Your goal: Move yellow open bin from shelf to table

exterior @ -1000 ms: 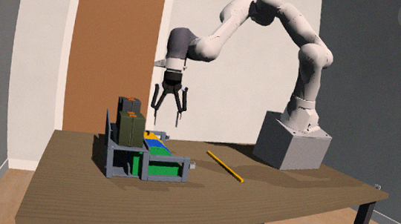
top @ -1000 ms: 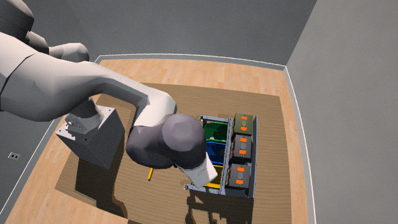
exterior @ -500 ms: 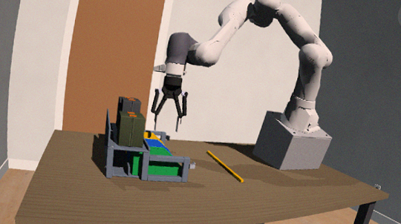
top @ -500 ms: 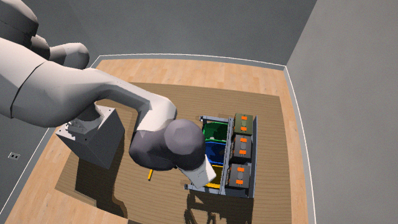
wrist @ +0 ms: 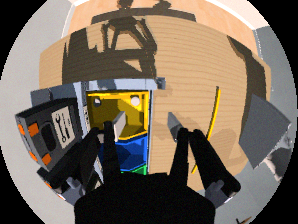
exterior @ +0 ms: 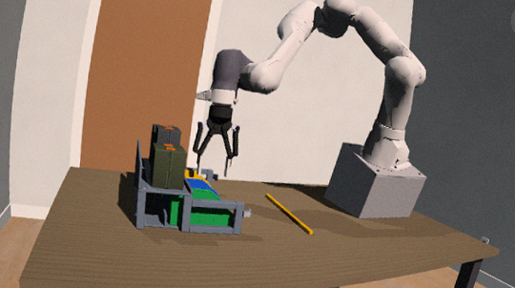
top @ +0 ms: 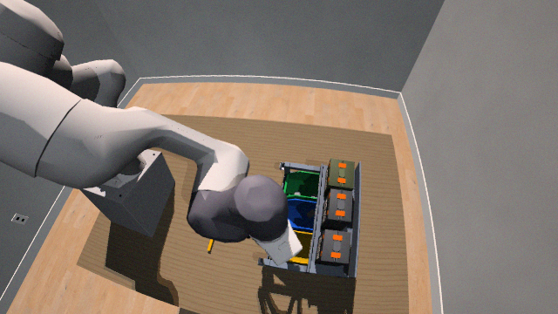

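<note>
The yellow open bin (top: 301, 260) (exterior: 193, 175) (wrist: 131, 111) sits in the end bay of the grey shelf (top: 323, 187) (exterior: 187, 213) (wrist: 120, 84), with two small pale round parts in it. The blue bin (top: 302, 214) (exterior: 199, 184) (wrist: 127, 154) stands beside it, then the green bin (top: 302, 183) (exterior: 206, 195) (wrist: 141, 171). My gripper (exterior: 212, 166) (wrist: 146, 117) is open and empty, pointing down above the yellow bin's front edge. In the wrist view one finger is over the bin and the other over the table in front. The arm hides the gripper in the top view.
An olive case (top: 350, 174) (exterior: 159, 167) and two dark grey cases stand on the shelf's upper level behind the bins, close to my gripper's rear side. A thin yellow bar (top: 210, 245) (exterior: 289, 214) (wrist: 215, 117) lies on the wooden table (top: 379, 196) (exterior: 131, 255) between shelf and robot base.
</note>
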You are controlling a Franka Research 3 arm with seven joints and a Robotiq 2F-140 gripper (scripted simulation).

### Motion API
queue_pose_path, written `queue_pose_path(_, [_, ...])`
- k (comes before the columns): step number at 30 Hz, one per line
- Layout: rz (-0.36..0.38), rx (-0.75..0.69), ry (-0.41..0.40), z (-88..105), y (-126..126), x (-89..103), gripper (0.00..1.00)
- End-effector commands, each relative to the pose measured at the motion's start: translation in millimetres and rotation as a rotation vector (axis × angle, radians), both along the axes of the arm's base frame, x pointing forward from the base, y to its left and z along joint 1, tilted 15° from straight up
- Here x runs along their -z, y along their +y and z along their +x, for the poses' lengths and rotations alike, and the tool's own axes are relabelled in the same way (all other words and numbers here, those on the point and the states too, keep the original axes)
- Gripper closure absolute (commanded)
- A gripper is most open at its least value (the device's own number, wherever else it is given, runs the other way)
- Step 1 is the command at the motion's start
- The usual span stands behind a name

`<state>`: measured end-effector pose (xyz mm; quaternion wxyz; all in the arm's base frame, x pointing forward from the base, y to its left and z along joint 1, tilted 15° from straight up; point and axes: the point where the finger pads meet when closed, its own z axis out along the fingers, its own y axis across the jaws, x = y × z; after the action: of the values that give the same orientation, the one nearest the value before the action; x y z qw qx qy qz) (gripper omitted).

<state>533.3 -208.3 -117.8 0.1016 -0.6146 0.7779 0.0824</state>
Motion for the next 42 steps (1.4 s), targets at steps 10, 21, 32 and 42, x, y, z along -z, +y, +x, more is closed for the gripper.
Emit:
queue_pose_path(10, [0.001, 0.012, -0.004, 3.8, 9.4, 29.4, 0.43])
queue_pose_path(21, [0.001, 0.012, -0.004, 5.0, 7.8, 26.8, 0.43])
queue_pose_path(32, [0.002, 0.007, -0.003, 3.7, 8.0, 25.7, 0.43])
queue_pose_path(42, [0.001, 0.012, -0.004, 4.7, 6.8, 21.7, 0.43])
